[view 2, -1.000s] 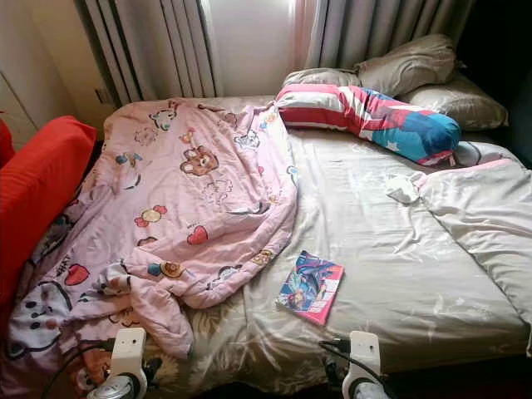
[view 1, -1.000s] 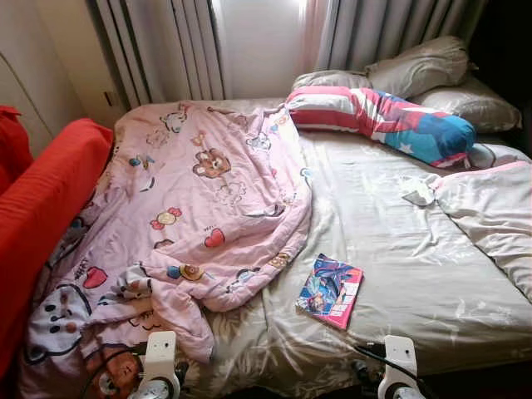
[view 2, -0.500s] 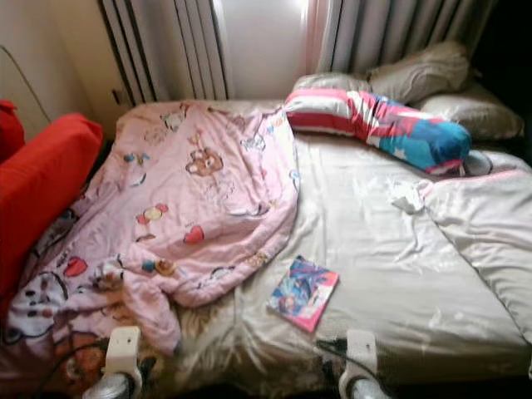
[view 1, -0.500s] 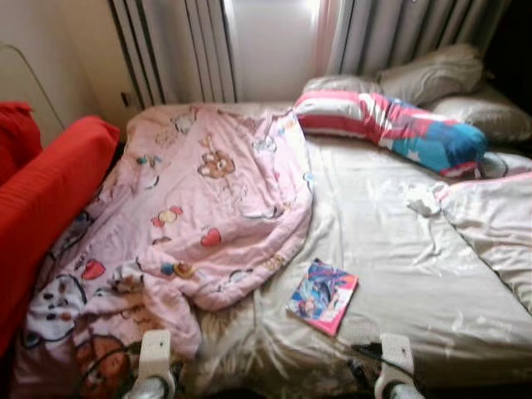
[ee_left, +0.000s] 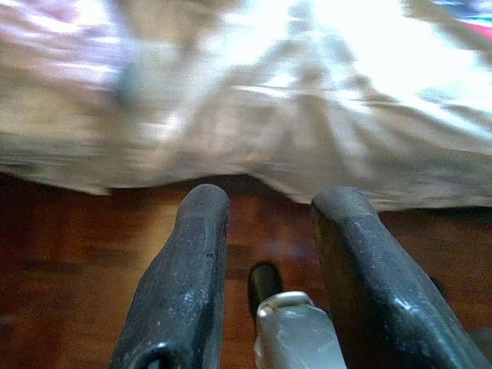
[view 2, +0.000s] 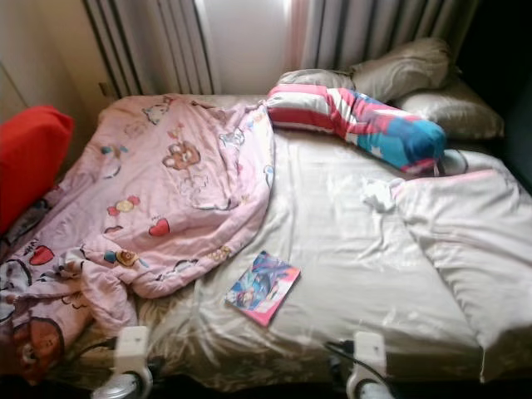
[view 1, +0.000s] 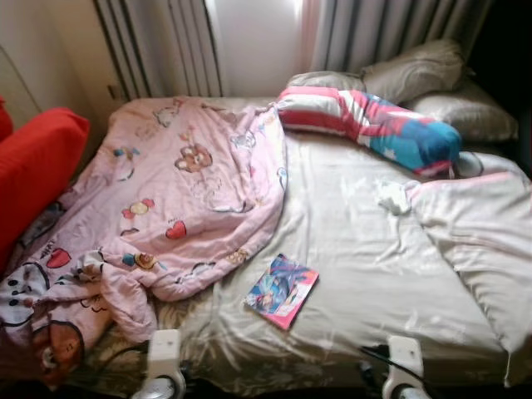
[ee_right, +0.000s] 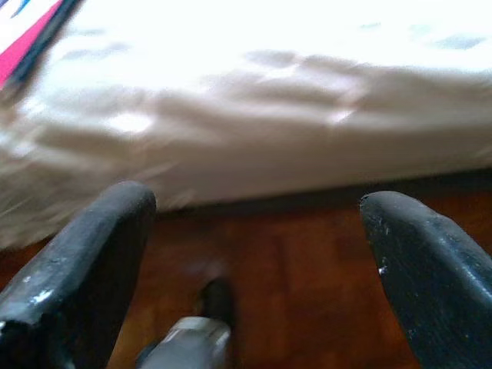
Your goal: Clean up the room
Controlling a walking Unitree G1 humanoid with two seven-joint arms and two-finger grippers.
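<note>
Pink cartoon-print blanket (view 1: pixel 174 191) lies rumpled across the robot's left half of the bed (view 1: pixel 357 249), its lower end bunched and spilling over the near edge; beige sheet covers the rest of the mattress; a colourful book (view 1: pixel 282 291) with a pink border lies flat on the sheet near the foot edge, just beside the blanket's hem and apart from it; a striped pink, red and blue bolster (view 1: pixel 366 125) rests across the head end, with grey pillows (view 1: pixel 416 71) behind it against the curtains (view 1: pixel 382 33); a pale folded quilt (view 1: pixel 478 233) occupies the robot's right side, a small crumpled white item (view 1: pixel 392 196) touching its corner; a red sofa (view 1: pixel 33 166) stands beside the bed on the left; left claw (ee_left: pixel 269 223) hangs low over the wooden floor (ee_left: pixel 69 254) before the bed's edge, fingers slightly parted and grasping nothing; right claw (ee_right: pixel 257 223) likewise sits low by the foot edge, fingers spread wide, released.
</note>
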